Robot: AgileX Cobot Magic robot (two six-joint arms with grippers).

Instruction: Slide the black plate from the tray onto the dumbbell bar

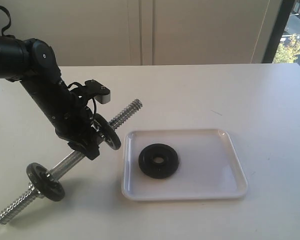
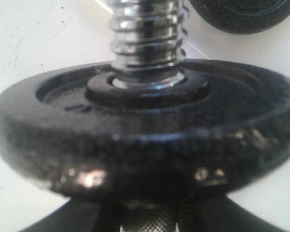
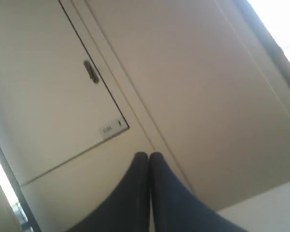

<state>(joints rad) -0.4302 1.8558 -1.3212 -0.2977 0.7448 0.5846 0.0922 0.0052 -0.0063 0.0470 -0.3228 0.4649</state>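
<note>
- Currently my left claw [image 1: 99,140] is clamped around the cross-hatched middle of the dumbbell bar [image 1: 70,161], just behind a shinier disc [image 1: 109,134] that sits on the bar. A second disc [image 1: 45,181] sits near the bar's lower end.
- My right claw [image 3: 149,157] is clenched on nothing, raised toward the wall and out of the exterior view.
- The black plate [image 1: 149,162] lies flat in the tray [image 1: 210,170], left of its centre, with nothing touching it.
- To do this step well, I judge the right claw should pinch the plate by its rim, tip it upright and line its hole up with the threaded end [image 1: 132,109] while I hold the bar steady.
- That free end points past the tray's far-left corner, near the rim, and the threads may snag the hole.
- The desk [image 1: 240,95] right of the tray and behind it gives open room for the approach.
</note>
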